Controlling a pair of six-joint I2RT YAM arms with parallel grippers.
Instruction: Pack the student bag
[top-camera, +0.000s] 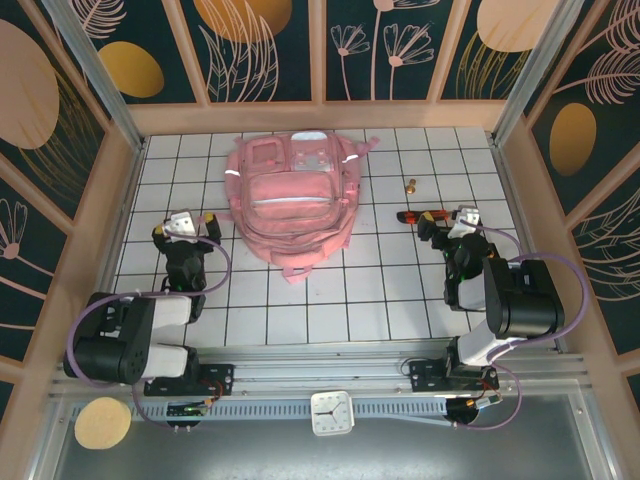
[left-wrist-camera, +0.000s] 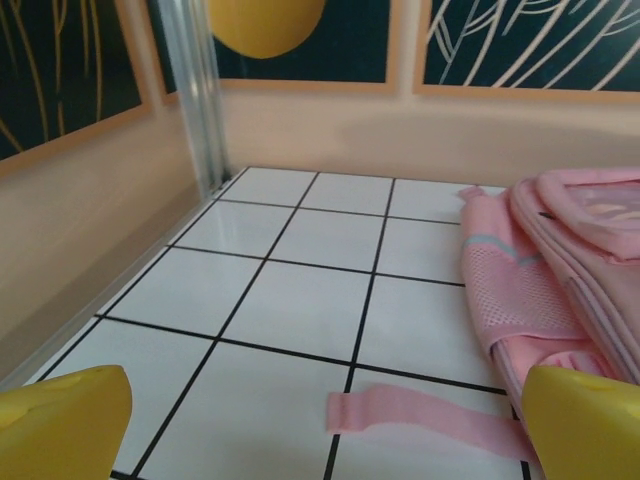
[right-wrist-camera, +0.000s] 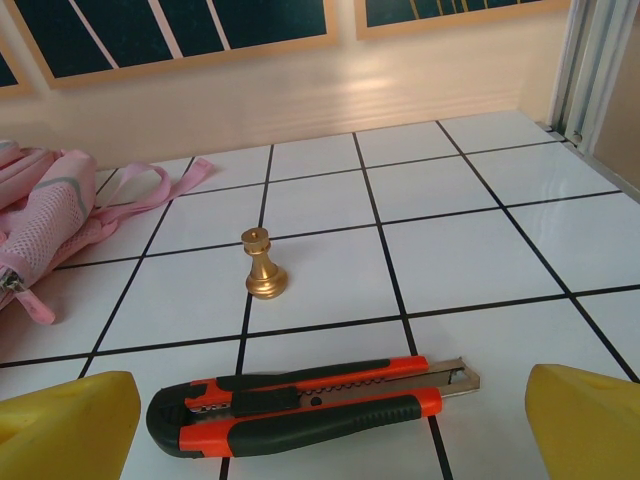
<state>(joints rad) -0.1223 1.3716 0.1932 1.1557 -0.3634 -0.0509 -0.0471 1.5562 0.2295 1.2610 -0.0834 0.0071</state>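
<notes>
Left tool (left-wrist-camera: 325, 430) and right tool (right-wrist-camera: 325, 440) stand spread, empty. I'd close the right one on the utility knife (right-wrist-camera: 300, 405) mid-handle, then lift it level toward the student bag (top-camera: 290, 195).

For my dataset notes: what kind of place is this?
Probably a purpose-built robot test booth: white gridded tabletop, wooden walls with printed leaf panels, and left arm and right arm bolted to a metal rail.

On a white tiled bench (top-camera: 330, 310), a large soft pink fabric backpack (top-camera: 290, 200) lying flat, left tool (top-camera: 185, 224) just left of it, jaws spread, empty, right tool (top-camera: 450, 222) well to its right, jaws spread, orange-and-black utility knife (top-camera: 418, 216) between backpack and right tool, small gold object (top-camera: 411, 185) right of the backpack
</notes>
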